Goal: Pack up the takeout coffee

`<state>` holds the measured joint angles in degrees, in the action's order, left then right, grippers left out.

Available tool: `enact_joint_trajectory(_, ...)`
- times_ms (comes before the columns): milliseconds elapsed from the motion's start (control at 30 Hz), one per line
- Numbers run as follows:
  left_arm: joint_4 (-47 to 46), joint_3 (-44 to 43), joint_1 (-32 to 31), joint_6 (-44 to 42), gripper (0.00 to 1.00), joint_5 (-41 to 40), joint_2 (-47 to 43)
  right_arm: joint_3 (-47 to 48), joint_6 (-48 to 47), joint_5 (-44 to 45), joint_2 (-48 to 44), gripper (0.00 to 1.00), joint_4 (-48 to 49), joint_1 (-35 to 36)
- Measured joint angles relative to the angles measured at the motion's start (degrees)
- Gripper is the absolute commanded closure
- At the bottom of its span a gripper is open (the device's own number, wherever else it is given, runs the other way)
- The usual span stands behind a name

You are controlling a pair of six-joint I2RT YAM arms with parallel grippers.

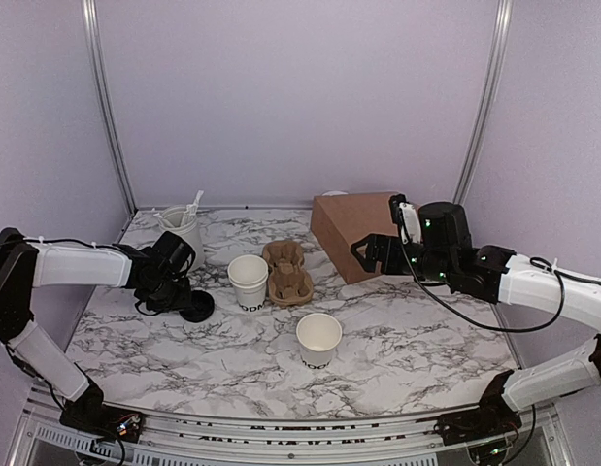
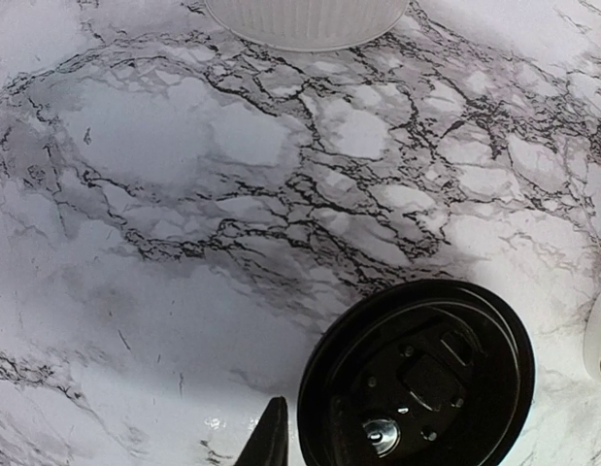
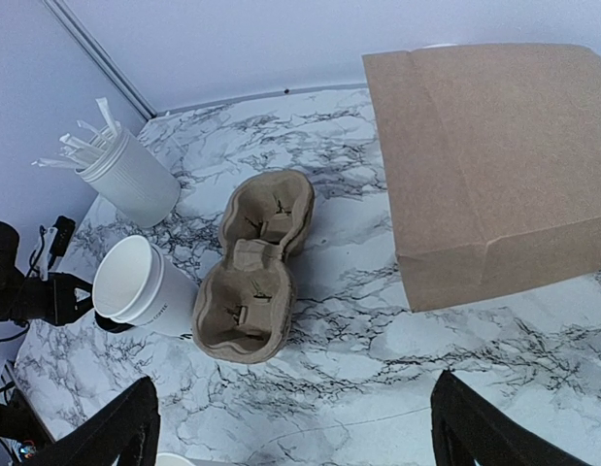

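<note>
Upright — white lettered cup (image 1: 249, 280), black lid (image 1: 197, 306) apart; right end effector (image 3: 290, 427) wide, left end effector (image 1: 183, 296) unclear.

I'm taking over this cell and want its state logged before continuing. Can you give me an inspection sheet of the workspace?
Surface: marble table, no spills seen.
Job's things: far white cup and near white cup, both lidless; black lid lying on table.
Clutter: pulp carrier; brown bag; tumbler of cutlery.
Grippers: left gripper at the lid, jaws unclear; right gripper jaws open, empty.
Cables: black cable along right arm.
Surroundings: nothing seen.
</note>
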<state>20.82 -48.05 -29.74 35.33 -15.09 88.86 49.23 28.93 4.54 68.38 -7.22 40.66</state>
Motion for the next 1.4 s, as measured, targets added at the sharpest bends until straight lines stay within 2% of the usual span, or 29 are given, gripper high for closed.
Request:
enact_joint_trajectory(300,-0.1,-0.9,0.0,0.0,0.91,0.0,1.3,0.0,0.0,0.0,0.0,0.06,0.0,0.0)
enact_joint_trajectory(533,-0.1,-1.0,0.0,-0.2,1.00,0.0,1.3,0.0,0.0,0.0,0.0,0.06,0.0,0.0)
enact_joint_trajectory(867,0.3,-1.7,0.0,-0.9,1.00,0.2,-0.5,0.0,0.0,0.0,0.0,0.06,0.0,0.0)
enact_joint_trajectory(1033,0.4,-2.5,-0.2,-0.9,0.93,1.7,-1.5,0.0,0.0,0.0,0.0,0.06,0.0,0.0)
enact_joint_trajectory(1200,0.4,-2.8,-1.8,-0.5,0.92,2.8,-1.5,0.0,0.0,0.0,0.0,0.06,0.0,0.0)
enact_joint_trajectory(1400,0.0,-4.0,-3.2,0.6,0.83,4.6,-0.3,0.0,0.0,0.0,0.0,0.06,0.0,0.0)
